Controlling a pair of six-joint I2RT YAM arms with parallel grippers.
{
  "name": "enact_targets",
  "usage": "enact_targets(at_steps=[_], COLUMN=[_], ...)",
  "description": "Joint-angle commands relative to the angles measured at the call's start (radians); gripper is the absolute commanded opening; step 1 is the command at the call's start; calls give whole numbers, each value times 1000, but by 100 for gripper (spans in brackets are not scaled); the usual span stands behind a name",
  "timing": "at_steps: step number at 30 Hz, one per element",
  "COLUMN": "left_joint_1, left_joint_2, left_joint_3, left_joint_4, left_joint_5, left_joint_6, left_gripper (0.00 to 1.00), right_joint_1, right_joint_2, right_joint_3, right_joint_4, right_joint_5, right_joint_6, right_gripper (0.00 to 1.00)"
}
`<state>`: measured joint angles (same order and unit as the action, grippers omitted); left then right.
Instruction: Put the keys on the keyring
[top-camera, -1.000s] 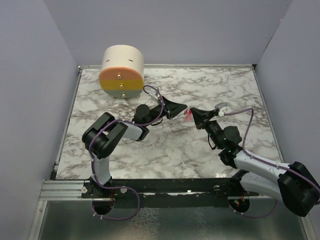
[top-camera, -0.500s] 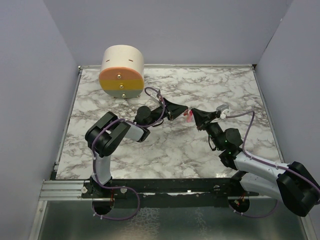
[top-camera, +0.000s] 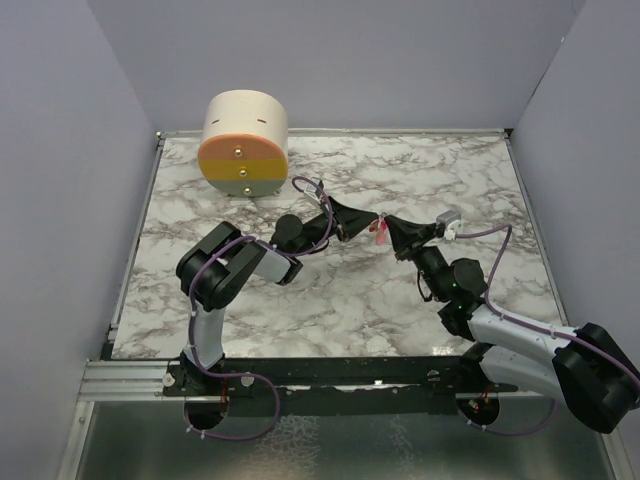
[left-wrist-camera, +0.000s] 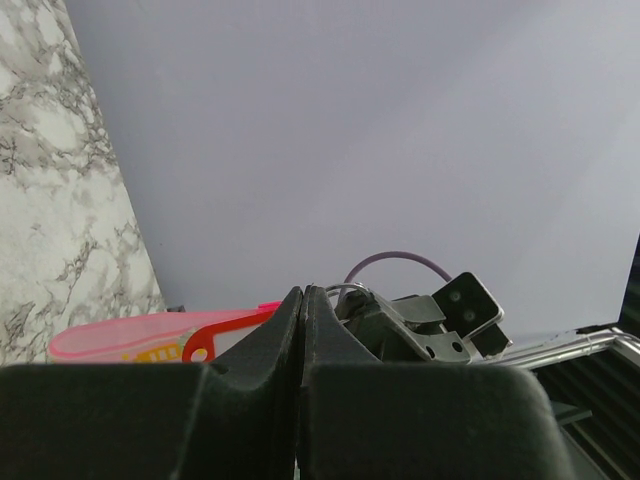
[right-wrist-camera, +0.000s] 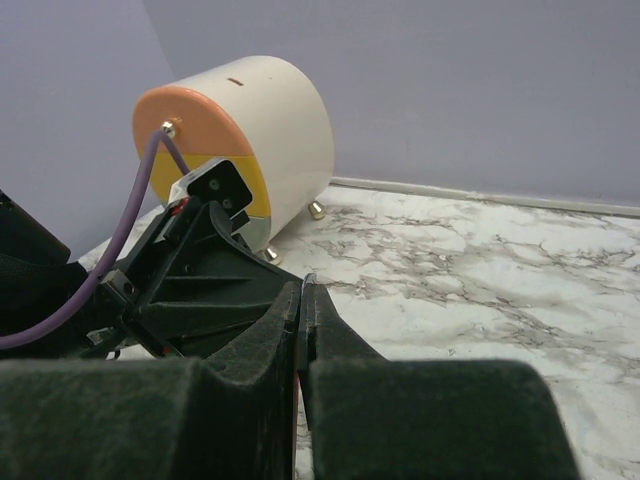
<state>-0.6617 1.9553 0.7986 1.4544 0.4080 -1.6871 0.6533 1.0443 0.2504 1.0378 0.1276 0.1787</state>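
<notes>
My left gripper (top-camera: 367, 217) and right gripper (top-camera: 388, 222) meet tip to tip above the middle of the table, both shut. The keyring's thin metal ring (left-wrist-camera: 347, 290) shows at the right gripper's tip, and a thin metal edge (right-wrist-camera: 305, 279) sticks out between the right jaws. Its pink strip (left-wrist-camera: 120, 336) and the red key (left-wrist-camera: 205, 339), hole visible, lie just beyond the left fingers (left-wrist-camera: 250, 350). They show as a pink-red spot (top-camera: 378, 233) under the tips from above. What the left jaws pinch is hidden.
A cream cylinder box with an orange and yellow front (top-camera: 244, 143) stands at the back left; it also shows in the right wrist view (right-wrist-camera: 245, 130). Grey walls close the table on three sides. The marble table (top-camera: 330, 300) ends at a metal rail in front.
My left gripper has hardly moved, its tip still at the right gripper's tip. The right gripper and the pink-red pieces have hardly moved.
</notes>
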Motion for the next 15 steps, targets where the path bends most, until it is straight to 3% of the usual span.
enact_targets(at_steps=[1,12,15], left_joint_1=[-4,-3,2], left_joint_2=[31,13,-2], left_joint_3=[25,7,-7], left_joint_4=[96,112,113], left_joint_5=[19,26,28], left_joint_6=[-17,-13,-6], left_gripper=[1,40,46], right_joint_1=[2,3,3], right_joint_2=[-11,-19,-27], right_joint_3=[-11,-25,-28], right_joint_4=[85,120,124], right_joint_5=[26,24,24], right_joint_6=[-8,-25,-30], right_gripper=[1,1,1])
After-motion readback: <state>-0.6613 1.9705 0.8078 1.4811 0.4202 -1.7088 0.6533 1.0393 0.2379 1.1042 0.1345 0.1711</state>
